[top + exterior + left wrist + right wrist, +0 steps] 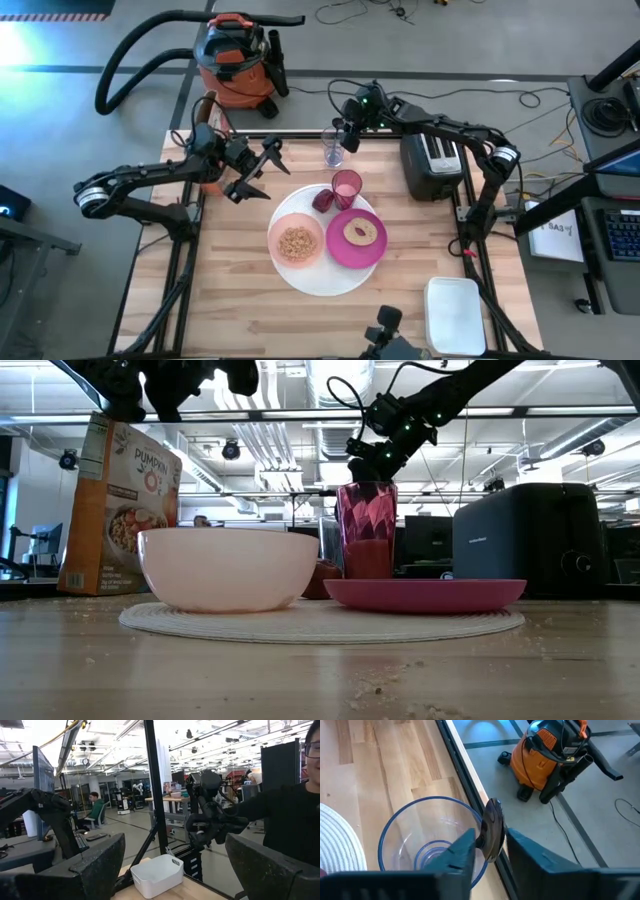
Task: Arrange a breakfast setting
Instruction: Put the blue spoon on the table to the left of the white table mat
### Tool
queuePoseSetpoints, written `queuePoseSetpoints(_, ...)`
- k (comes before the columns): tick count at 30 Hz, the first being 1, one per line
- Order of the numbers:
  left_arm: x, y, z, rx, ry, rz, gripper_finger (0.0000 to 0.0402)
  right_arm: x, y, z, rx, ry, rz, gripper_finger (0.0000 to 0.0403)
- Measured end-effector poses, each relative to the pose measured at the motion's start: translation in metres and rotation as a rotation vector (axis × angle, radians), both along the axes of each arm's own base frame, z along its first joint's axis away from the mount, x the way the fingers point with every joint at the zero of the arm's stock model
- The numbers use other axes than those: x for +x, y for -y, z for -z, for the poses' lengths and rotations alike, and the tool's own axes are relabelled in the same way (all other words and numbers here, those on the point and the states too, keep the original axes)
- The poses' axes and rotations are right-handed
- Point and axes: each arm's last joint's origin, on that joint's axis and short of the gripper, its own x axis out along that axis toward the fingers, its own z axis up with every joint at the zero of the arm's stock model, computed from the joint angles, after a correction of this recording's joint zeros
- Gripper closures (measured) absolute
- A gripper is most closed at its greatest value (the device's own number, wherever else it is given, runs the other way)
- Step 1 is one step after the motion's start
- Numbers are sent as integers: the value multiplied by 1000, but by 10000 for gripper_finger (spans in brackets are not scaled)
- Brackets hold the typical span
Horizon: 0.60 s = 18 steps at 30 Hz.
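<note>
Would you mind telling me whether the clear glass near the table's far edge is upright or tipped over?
Upright. The right wrist view looks down into the clear glass, showing its round rim and base; the high view shows it standing on the table.

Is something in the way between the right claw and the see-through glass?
Only the spoon: its shiny end is between the right gripper's closing fingers, right over the rim of the clear glass. Nothing else is between them. The left gripper waits open, off to the left.
</note>
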Motion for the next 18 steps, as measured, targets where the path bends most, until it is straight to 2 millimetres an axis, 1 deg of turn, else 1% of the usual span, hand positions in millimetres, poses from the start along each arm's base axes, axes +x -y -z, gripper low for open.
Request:
queuePoseSetpoints(5,0,0,0,0,0,0,75,0,0,0,1,0,-1,378)
queuePoseSetpoints(6,0,0,0,0,-1,0,75,0,0,0,1,0,0,386)
queuePoseSetpoints(14,0,0,0,0,-1,0,75,-1,-1,0,33,5,20,394)
queuePoseSetpoints(18,0,0,0,0,-1,0,75,-6,-5,-10,39,18,21,394)
